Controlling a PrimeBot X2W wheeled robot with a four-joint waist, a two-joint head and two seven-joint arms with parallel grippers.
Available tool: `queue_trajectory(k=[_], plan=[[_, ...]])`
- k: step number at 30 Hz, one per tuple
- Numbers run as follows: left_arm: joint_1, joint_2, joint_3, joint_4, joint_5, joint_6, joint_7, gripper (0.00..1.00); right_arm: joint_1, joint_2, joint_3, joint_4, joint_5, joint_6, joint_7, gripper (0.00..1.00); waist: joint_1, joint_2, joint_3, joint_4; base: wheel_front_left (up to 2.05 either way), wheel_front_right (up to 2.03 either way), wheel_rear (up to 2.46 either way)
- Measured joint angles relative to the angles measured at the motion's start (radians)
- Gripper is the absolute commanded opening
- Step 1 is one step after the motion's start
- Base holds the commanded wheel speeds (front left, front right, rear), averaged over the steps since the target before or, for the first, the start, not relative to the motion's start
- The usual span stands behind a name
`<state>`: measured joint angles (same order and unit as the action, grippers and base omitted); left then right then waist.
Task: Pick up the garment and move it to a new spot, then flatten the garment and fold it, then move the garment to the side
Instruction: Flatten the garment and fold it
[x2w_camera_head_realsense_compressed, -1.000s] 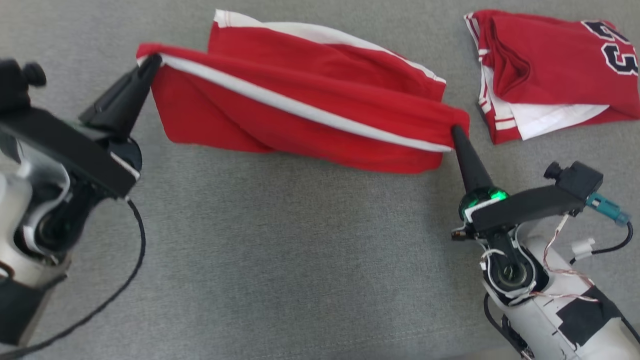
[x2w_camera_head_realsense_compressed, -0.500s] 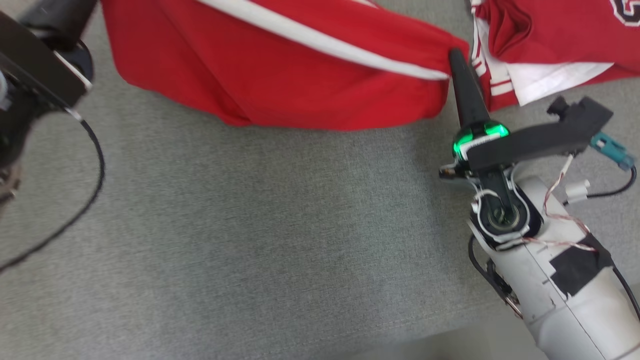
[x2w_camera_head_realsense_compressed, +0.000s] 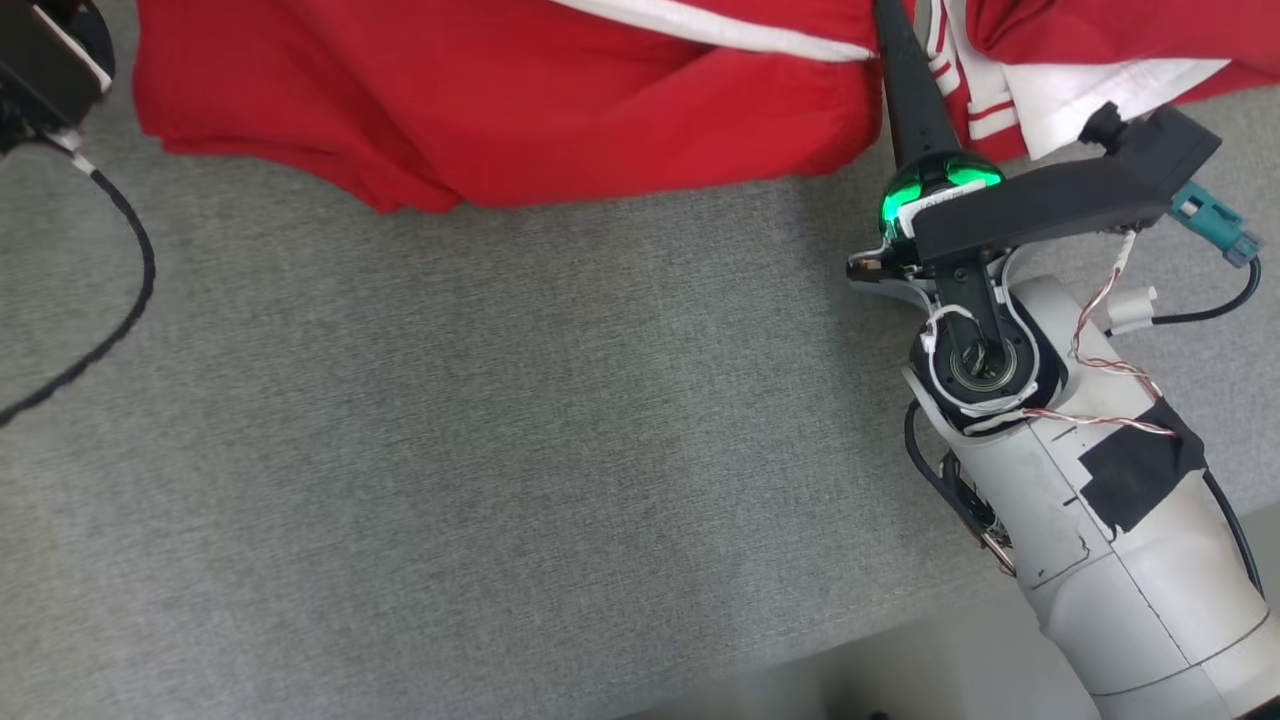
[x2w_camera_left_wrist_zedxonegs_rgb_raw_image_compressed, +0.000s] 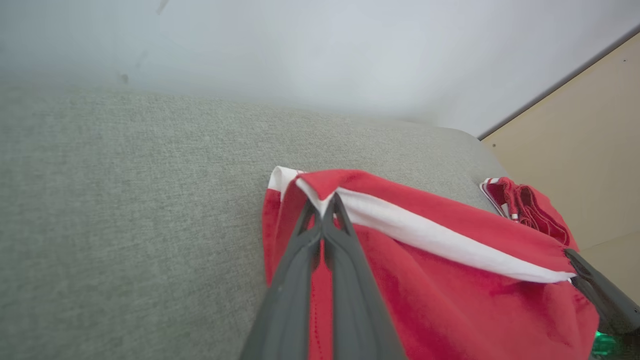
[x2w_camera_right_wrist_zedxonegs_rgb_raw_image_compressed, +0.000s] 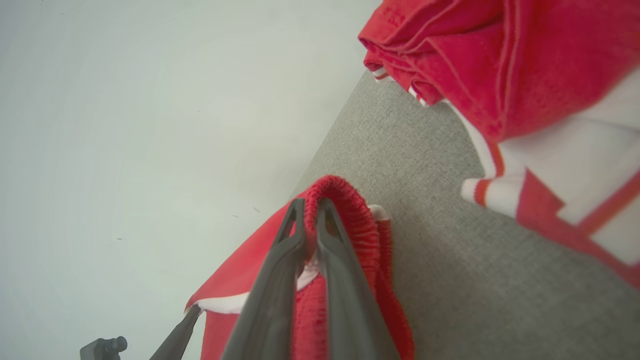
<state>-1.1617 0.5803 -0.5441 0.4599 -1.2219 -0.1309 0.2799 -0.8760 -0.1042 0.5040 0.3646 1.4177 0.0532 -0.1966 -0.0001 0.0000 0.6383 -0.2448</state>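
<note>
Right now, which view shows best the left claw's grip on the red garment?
The left wrist view: close up, the left claw is shut on the white band of the red garment. The head view cuts the grip off at its corner; the right wrist view has it small, bottom left.

- Held the left gripper (x2w_camera_left_wrist_zedxonegs_rgb_raw_image_compressed: 325, 202), two long dark grey tapered fingers, pressed together on the white-banded edge of the red fabric garment (x2w_camera_left_wrist_zedxonegs_rgb_raw_image_compressed: 450, 295), tips pointing up the left wrist view.
- Showed a corner of the black left wrist block (x2w_camera_head_realsense_compressed: 45, 60) at the head view's top left.
- Held the right gripper (x2w_camera_right_wrist_zedxonegs_rgb_raw_image_compressed: 310, 206) closed likewise, fingers nipping the garment's gathered red hem.
- Reached the right arm up the head view's right side: pale grey forearm shell (x2w_camera_head_realsense_compressed: 1120, 540) patched with black tape, green-lit ring (x2w_camera_head_realsense_compressed: 935, 185) at the finger base, black camera bracket (x2w_camera_head_realsense_compressed: 1060, 195) slanting across.
- Set the two grippers well apart, cloth spanning between.
</note>
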Motion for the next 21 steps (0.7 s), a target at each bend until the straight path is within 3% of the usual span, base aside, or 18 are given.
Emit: queue_trajectory(k=[4, 6, 8, 10, 11, 12, 13, 21], plan=[[-0.025, -0.004, -0.008, 0.035, 0.002, 0.000, 0.000, 0.00, -0.020, 0.008, 0.008, 0.020, 0.000, 0.005, 0.000, 0.00, 0.0000, 0.0000, 0.015, -0.014, 0.00, 0.00, 0.00], [-0.031, -0.008, -0.010, 0.055, 0.002, 0.000, -0.002, 0.00, -0.028, 0.012, 0.011, 0.028, 0.000, 0.009, -0.001, 0.11, 0.0000, 0.0000, 0.020, -0.020, 0.00, 0.00, 0.00], [-0.043, -0.018, -0.017, 0.071, 0.002, 0.000, -0.002, 0.00, -0.033, 0.016, 0.014, 0.034, 0.000, 0.010, -0.003, 0.27, 0.0000, 0.0000, 0.023, -0.024, 0.00, 0.00, 0.00], [-0.046, -0.021, -0.026, 0.086, 0.005, 0.000, -0.001, 0.00, -0.037, 0.019, 0.019, 0.042, 0.000, 0.014, -0.004, 0.60, 0.0000, 0.0000, 0.023, -0.026, 0.00, 0.00, 0.00], [-0.046, -0.022, -0.029, 0.092, 0.006, 0.000, -0.002, 0.27, -0.039, 0.020, 0.021, 0.048, -0.001, 0.017, -0.005, 0.86, 0.0000, 0.0000, 0.023, -0.026, 0.00, 0.00, 0.00], [-0.047, -0.024, -0.031, 0.100, 0.006, 0.000, -0.002, 0.70, -0.041, 0.021, 0.023, 0.054, -0.001, 0.018, -0.007, 1.00, -0.0001, -0.0001, 0.022, -0.027, 0.00, 0.00, 0.00], [-0.049, -0.027, -0.035, 0.111, 0.006, 0.000, -0.007, 1.00, -0.043, 0.022, 0.023, 0.060, -0.001, 0.019, -0.008, 1.00, 0.0000, 0.0000, 0.021, -0.027, 0.00, 0.00, 0.00], [-0.048, -0.048, -0.048, 0.155, -0.006, 0.000, -0.030, 1.00, -0.044, 0.021, 0.044, 0.101, -0.018, 0.045, -0.009, 1.00, 0.0001, 0.0000, -0.014, -0.017, 0.00, 0.00, 0.00]])
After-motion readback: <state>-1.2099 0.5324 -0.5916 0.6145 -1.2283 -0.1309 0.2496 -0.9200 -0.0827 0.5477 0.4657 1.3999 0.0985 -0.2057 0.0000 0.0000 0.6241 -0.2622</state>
